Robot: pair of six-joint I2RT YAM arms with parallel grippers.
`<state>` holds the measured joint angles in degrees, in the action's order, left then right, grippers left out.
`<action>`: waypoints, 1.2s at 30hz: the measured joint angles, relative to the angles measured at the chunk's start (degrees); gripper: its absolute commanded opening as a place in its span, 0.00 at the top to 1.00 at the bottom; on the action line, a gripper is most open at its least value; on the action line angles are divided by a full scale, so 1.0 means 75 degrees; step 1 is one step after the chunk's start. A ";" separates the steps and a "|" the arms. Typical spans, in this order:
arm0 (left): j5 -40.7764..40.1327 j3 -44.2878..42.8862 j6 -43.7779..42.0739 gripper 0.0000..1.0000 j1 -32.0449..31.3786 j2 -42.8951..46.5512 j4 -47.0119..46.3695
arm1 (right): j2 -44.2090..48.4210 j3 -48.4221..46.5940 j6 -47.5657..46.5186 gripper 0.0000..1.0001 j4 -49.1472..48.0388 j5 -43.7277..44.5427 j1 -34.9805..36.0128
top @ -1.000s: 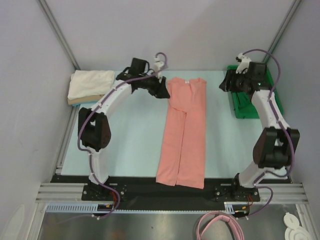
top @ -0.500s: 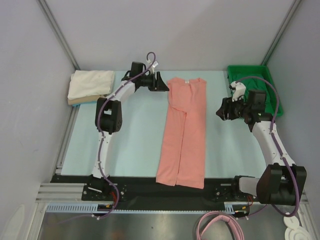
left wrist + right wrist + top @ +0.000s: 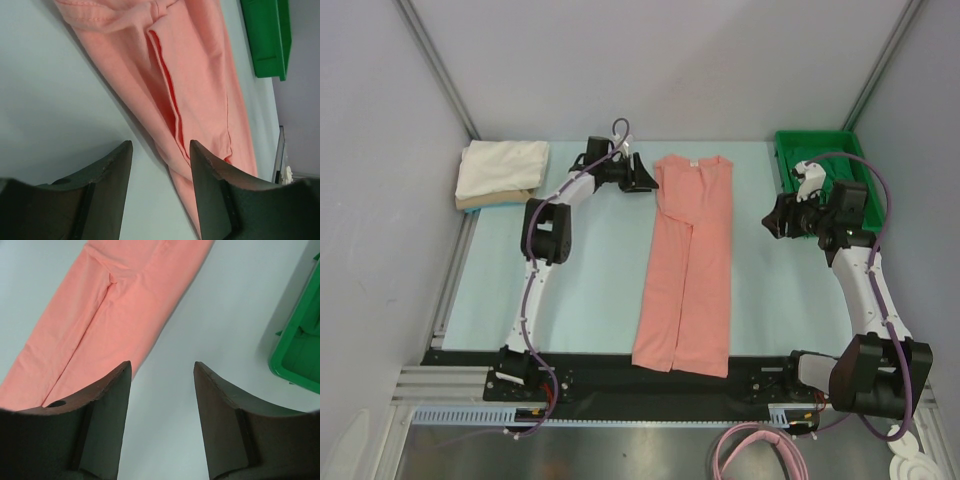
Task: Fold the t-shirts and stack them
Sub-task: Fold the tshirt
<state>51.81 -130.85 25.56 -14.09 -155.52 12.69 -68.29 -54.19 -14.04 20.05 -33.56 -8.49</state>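
**Squarely flanked: empty jaws wait beside the salmon-pink cloth t-shirt (image 3: pixel 685 265)**

Jaws apart on nothing, the black left gripper (image 3: pixel 160 149) hovers just beside the shirt's collar end, at its eleven o'clock. The black right gripper (image 3: pixel 162 369) gapes empty too, near the shirt's three o'clock and clear of the cloth. With its sleeves tucked in, the shirt lies as a narrow strip down the middle of the pale blue table (image 3: pixel 590 290), likely set for a crosswise fold. Folded white and tan cloth shirts (image 3: pixel 503 170) sit at the table's ten o'clock, probably the stack. A bright green rigid plastic tray (image 3: pixel 817 150) stands at two o'clock.
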 measured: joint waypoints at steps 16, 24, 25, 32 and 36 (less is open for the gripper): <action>-0.0012 -0.0271 0.1501 1.00 -0.0323 -0.0667 -0.1626 | 0.0000 0.0111 -0.0006 0.41 -0.0146 -0.0058 0.0000; -0.0149 -0.0268 0.2028 1.00 -0.0172 -0.0667 -0.2092 | -0.0017 0.0114 -0.0006 0.41 -0.0154 -0.0058 0.0000; -0.0198 -0.0268 0.2063 1.00 -0.0125 -0.0667 -0.2139 | -0.0023 0.0114 -0.0006 0.41 -0.0154 -0.0058 0.0000; -0.0533 -0.0268 0.2060 0.99 0.0353 -0.0667 -0.2250 | -0.0108 0.0117 -0.0017 0.41 -0.0154 -0.0058 0.0000; -0.0682 -0.0271 0.1964 0.71 0.0603 -0.0667 -0.2238 | -0.0108 0.0119 -0.0032 0.41 -0.0154 -0.0061 0.0000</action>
<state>46.70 -132.88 40.29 -9.56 -160.53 -4.10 -69.10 -53.30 -14.28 18.90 -34.02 -8.49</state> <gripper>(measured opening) 0.143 0.586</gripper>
